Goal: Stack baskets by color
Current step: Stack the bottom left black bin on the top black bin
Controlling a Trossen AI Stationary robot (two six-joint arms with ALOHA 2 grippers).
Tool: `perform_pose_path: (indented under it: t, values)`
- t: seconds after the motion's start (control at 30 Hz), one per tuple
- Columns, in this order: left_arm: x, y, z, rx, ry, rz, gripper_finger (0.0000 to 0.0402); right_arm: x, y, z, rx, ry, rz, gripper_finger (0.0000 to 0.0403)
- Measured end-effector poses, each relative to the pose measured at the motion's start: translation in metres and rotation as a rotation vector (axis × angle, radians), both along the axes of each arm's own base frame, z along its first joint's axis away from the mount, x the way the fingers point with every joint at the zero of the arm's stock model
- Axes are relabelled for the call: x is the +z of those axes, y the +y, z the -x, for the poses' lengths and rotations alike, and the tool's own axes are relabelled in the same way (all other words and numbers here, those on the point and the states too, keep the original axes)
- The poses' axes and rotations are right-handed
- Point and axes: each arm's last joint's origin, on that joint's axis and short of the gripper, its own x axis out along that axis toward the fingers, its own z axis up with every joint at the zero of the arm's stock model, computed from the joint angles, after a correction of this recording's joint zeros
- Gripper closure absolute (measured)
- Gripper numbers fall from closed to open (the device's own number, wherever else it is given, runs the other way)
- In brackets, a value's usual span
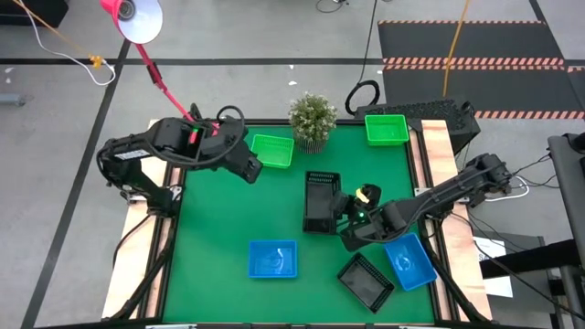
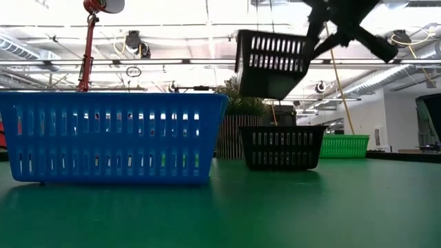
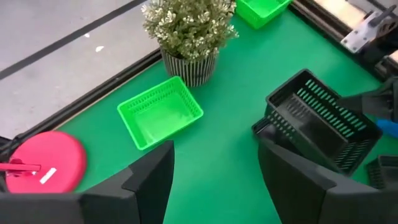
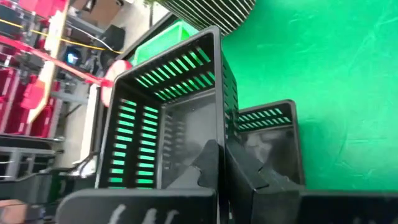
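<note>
- Our right gripper (image 1: 352,219), near the counter's centre, has its jaws clamped on the wall of a lifted black basket (image 2: 272,62). The low view shows that basket tilted in the air, above a second black basket (image 2: 281,147) standing on the counter (image 1: 219,247).
- We judge this to be the black stack in the making: the raised basket has not yet been seated in the lower one.
- Our left gripper (image 3: 214,180) hovers at about 10 o'clock, jaws apart and holding nothing, over the green mat just short of a green basket (image 3: 160,112) beside the potted plant (image 1: 313,119).
- Outward from there, another green basket (image 1: 386,129) sits at 1 o'clock, well apart from the first, so the greens are unstacked as far as we see.
- One blue basket (image 1: 273,259) lies at 6 o'clock and another blue basket (image 1: 409,260) at 4 o'clock; they are apart too.
- A third black basket (image 1: 366,281) waits at 5 o'clock, between the blues.
- No colour is finished, by our judgement; most of the work remains.
</note>
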Motion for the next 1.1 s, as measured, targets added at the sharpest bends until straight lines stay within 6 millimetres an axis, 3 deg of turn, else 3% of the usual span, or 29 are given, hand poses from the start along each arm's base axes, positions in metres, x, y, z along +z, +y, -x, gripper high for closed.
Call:
perform_pose_path:
  t: [0.4, 0.73, 1.1]
  values:
    - [-0.023, -0.004, -0.01, -0.032, 0.09, 0.011, 0.017, -0.032, 0.01, -0.015, 0.018, 0.112, 0.024, 0.0399]
    - [-0.023, -0.006, -0.012, -0.042, 0.06, 0.02, 0.017, -0.053, 0.023, -0.015, 0.054, 0.168, 0.054, 0.0398]
    - [-0.022, -0.006, -0.013, -0.026, 0.041, 0.034, 0.017, -0.078, 0.016, -0.012, 0.027, 0.095, 0.041, 0.0397]
